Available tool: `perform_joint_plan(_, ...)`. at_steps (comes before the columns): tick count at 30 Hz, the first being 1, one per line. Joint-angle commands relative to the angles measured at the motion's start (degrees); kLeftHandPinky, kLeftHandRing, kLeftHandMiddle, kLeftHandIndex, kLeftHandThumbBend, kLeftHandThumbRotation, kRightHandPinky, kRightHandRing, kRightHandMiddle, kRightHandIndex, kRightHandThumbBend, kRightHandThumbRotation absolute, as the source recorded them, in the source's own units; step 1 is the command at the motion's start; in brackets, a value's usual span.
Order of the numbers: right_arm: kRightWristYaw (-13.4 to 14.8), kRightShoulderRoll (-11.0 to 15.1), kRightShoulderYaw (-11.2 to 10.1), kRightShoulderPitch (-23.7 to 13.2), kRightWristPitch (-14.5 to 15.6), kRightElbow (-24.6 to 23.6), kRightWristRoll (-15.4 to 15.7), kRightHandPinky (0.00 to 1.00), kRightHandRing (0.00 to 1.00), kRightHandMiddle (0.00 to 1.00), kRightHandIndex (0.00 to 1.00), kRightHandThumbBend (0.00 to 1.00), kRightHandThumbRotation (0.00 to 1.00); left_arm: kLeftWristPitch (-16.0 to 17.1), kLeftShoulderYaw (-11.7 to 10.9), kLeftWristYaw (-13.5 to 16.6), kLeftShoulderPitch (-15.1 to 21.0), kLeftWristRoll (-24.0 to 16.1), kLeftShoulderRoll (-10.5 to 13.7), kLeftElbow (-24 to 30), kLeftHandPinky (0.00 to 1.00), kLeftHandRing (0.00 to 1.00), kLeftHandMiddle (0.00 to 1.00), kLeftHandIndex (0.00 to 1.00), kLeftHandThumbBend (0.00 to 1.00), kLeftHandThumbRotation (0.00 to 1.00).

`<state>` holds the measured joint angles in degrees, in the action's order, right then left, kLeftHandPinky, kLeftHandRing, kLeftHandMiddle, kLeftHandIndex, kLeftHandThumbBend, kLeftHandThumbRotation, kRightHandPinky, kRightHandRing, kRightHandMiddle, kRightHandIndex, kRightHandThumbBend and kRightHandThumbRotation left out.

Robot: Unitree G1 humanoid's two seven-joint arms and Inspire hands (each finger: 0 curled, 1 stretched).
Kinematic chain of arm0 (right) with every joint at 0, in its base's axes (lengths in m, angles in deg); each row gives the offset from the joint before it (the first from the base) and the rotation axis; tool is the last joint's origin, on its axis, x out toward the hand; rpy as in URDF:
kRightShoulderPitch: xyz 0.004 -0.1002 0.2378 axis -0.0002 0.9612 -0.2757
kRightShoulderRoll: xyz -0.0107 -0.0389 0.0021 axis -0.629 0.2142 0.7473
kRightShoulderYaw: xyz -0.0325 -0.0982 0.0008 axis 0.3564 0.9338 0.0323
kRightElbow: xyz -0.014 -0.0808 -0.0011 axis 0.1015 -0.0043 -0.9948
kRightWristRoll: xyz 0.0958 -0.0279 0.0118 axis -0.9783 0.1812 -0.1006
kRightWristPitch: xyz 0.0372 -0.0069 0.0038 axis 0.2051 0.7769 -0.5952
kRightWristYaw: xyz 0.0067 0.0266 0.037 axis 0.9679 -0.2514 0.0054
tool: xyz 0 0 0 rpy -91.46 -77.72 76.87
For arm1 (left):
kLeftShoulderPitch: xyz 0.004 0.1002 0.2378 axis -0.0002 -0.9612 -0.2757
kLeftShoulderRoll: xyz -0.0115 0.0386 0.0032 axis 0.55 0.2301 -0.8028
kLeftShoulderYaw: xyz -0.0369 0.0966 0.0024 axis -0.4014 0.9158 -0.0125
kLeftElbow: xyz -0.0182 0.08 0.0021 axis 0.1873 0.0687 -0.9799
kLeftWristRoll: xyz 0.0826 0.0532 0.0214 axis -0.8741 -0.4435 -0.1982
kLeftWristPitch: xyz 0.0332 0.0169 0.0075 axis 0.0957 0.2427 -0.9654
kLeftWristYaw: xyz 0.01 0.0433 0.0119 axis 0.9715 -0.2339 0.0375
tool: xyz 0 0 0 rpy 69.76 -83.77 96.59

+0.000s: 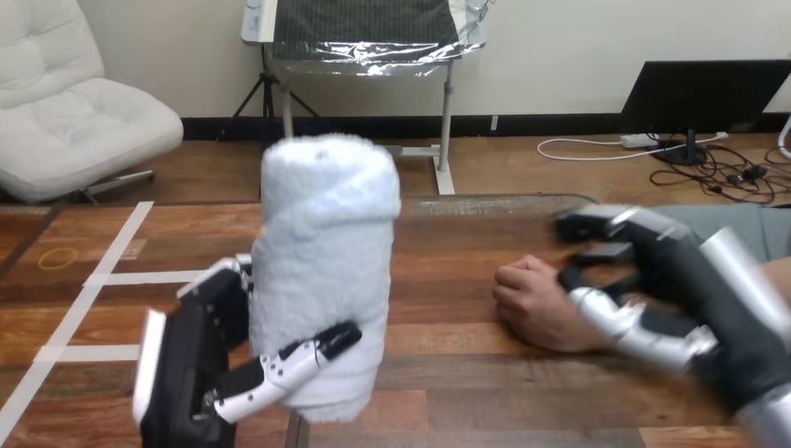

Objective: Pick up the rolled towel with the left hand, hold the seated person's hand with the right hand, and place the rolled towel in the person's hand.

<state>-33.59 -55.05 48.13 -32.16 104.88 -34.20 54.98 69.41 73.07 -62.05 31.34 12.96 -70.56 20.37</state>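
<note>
A white rolled towel stands upright in the middle left, lifted off the wooden table. My left hand is shut on its lower part, thumb across the front and fingers behind. The person's hand rests on the table at the right, curled loosely. My right hand hovers over and just to the right of the person's hand, fingers stretched toward the left, open; I cannot tell whether it touches the person's hand.
White tape lines and a yellow ring mark lie on the table's left part. The table's far edge runs behind the towel.
</note>
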Motion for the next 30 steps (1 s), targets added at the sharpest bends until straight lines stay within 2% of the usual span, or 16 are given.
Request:
perform_joint_plan(1,-0.4,3.13,-1.52,-6.4,1.38,-5.95,3.96,0.57,0.76,0.8,0.74,0.56,0.0,1.49,-0.46,-0.51,1.73,-0.3,-2.14,5.11,0.32,0.37,0.43,0.51,0.67,0.07)
perform_joint_plan(4,-1.17,4.89,-0.81,-6.94,0.55,-5.64,7.51,0.57,0.76,0.8,0.74,0.58,0.0,1.58,-0.76,-0.4,1.65,-0.98,-2.15,5.01,0.32,0.36,0.43,0.51,0.67,0.07)
perform_joint_plan(8,-2.46,8.2,0.66,-7.17,-1.8,-4.6,14.16,0.58,0.75,0.8,0.74,0.62,0.0,2.04,-1.19,-0.17,1.57,-2.14,-2.1,4.5,0.32,0.36,0.43,0.51,0.67,0.06)
perform_joint_plan(12,-4.22,10.23,1.8,-7.64,-2.35,-4.29,19.16,0.59,0.77,0.79,0.74,0.67,0.0,2.28,-1.35,-0.13,1.33,-2.7,-2.07,4.16,0.33,0.36,0.43,0.51,0.66,0.06)
perform_joint_plan(22,-8.86,12.43,3.96,-10.07,-2.89,-3.11,27.15,0.63,0.81,0.82,0.75,0.78,0.0,2.43,-1.21,-0.59,1.41,-3.17,-2.02,3.59,0.34,0.36,0.42,0.51,0.64,0.05)
perform_joint_plan(30,-13.32,13.62,5.59,-12.14,-2.19,-2.18,32.58,0.68,0.83,0.83,0.76,0.82,0.0,3.79,-0.72,-1.04,1.58,-3.31,-2.11,2.23,0.34,0.36,0.42,0.51,0.62,0.03)
